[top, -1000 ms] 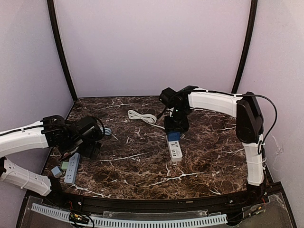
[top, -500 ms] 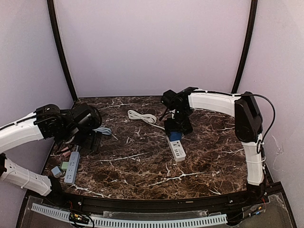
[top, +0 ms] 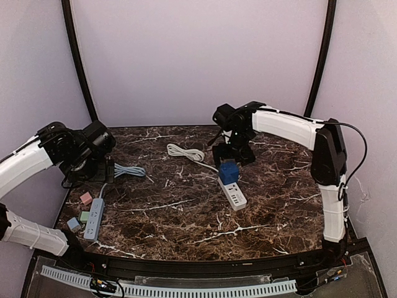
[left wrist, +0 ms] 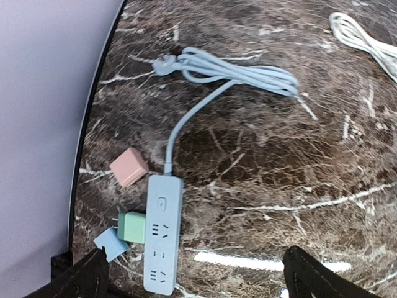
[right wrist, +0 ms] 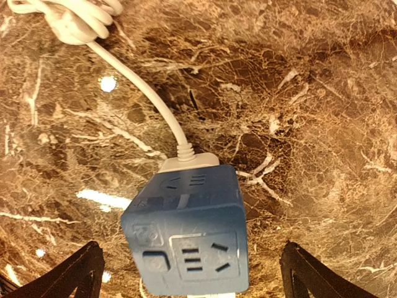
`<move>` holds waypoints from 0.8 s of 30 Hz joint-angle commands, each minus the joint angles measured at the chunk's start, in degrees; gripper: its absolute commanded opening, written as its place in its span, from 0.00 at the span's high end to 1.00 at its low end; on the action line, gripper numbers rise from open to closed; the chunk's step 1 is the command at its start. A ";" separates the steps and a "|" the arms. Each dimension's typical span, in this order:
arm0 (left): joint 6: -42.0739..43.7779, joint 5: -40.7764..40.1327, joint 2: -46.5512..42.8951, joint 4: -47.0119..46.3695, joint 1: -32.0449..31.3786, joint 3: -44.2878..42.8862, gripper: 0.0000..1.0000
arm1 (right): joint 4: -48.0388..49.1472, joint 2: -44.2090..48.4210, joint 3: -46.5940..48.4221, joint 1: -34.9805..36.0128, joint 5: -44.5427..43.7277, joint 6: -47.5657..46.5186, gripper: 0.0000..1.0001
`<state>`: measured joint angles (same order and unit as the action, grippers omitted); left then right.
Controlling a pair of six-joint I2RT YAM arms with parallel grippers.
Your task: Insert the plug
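Blue plug: the cube-shaped blue plug (right wrist: 186, 242) stood upright on the far end of the white power strip (top: 236, 195), right where the white cord (right wrist: 136, 87) enters it. It looked seated, though its prongs were hidden.
Right jaws: spread wide and empty, hanging directly over the blue plug with a finger well out to either side and neither touching it.
Left jaws: also wide apart and holding nothing, raised above the left side of the worktop (left wrist: 322, 155).
Loose plugs: a pink plug (left wrist: 129, 167), a green plug (left wrist: 132, 227) and a light-blue plug (left wrist: 110, 243) lay on the worktop along the outer side of the grey-blue power strip (left wrist: 162, 233). The green one touched its edge, but none sat in a socket.
Key relation: the grey-blue power strip ran lengthwise toward the left wrist camera, its three sockets bare and facing up. The loose plugs lay just to its left, below and left of the gap between the left jaws.
Nearer arm: the left, by a wide margin; the right jaws were well apart from that strip.
Judgement: any further insertion probably fell to the left arm, which needed to drop and shift leftward over a plug.
Grey-blue cord (left wrist: 229, 71): coiled beyond the strip, clear of the plugs.
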<state>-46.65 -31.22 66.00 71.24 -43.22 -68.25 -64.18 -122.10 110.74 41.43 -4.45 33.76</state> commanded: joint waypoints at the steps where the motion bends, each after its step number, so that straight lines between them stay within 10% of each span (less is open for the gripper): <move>1: -6.06 4.50 0.04 9.06 10.07 -0.29 0.01 | -2.56 5.41 1.79 -0.47 0.66 -2.92 0.01; 13: -2.30 18.88 2.60 -2.04 37.73 11.82 0.11 | -1.26 7.59 2.35 -2.10 3.56 -8.41 0.01; 24: 7.42 23.46 16.37 -15.52 47.58 13.80 0.24 | -2.25 8.08 3.09 -3.62 4.18 -11.24 0.01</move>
<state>-43.64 -10.17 78.89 61.41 3.05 -54.96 -65.56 -114.28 112.73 38.39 -0.84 24.12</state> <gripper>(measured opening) 0.767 0.986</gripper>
